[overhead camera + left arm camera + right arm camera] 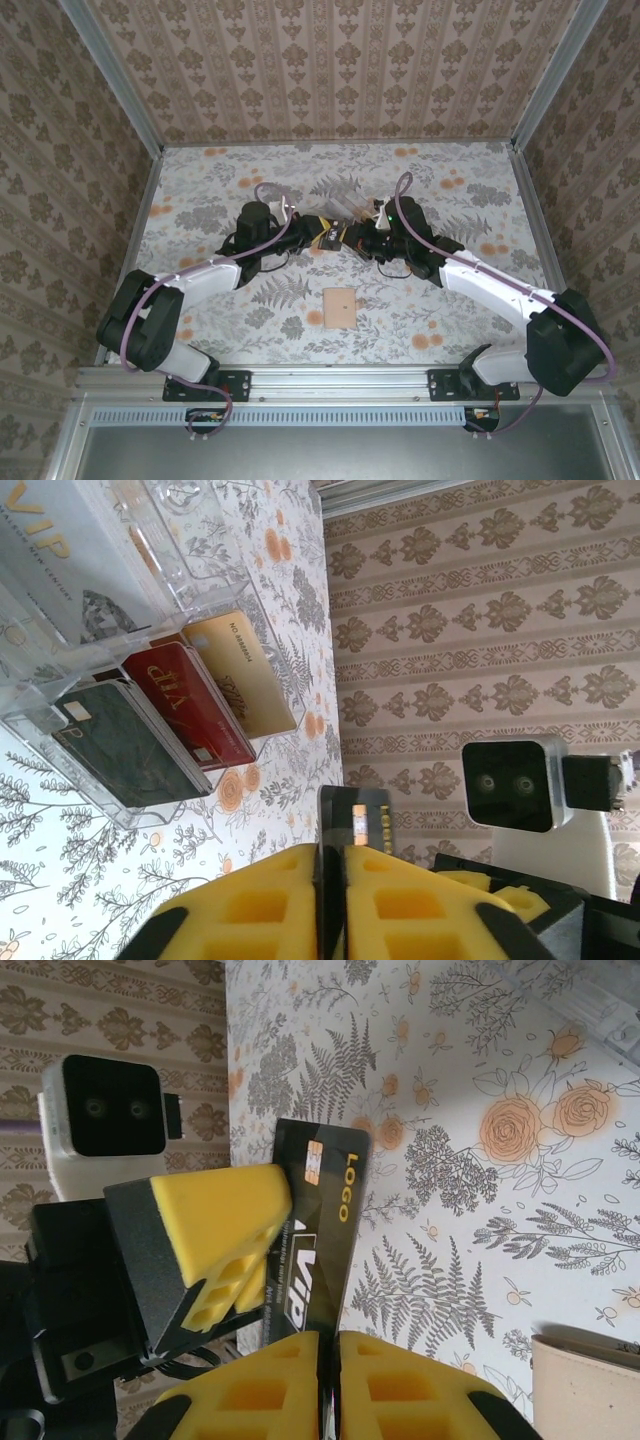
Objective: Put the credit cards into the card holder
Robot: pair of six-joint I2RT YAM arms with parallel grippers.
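- The table (pixel 200 190) is closed in by papered walls (pixel 330 70) on three sides. From above, the two arms meet near its middle, with floral cloth all around them and to every edge.
- The card holder (pixel 340 308) lies flat by itself nearer the arm bases, well apart from both grippers.
- The left gripper (pixel 312 232) and the right gripper (pixel 352 238) both pinch one black card (pixel 328 237), which is held off the table between them.
- From the left wrist, its fingers (pixel 270 900) are pressed together on the card's (pixel 358 825) thin edge. Beyond them a clear tray (pixel 215 575) holds a dark card (pixel 120 740), a red card (pixel 190 705) and a gold card (pixel 240 670), standing side by side.
- The right wrist gives the card's printed face (pixel 320 1190), the left gripper's finger (pixel 215 1230) against it, and a corner of the holder (pixel 585 1395).
- The right gripper's fingers (pixel 250 1390) sit close together on the card's near end.
- The card's long axis runs crosswise between the grippers; its chip end points toward the back wall.
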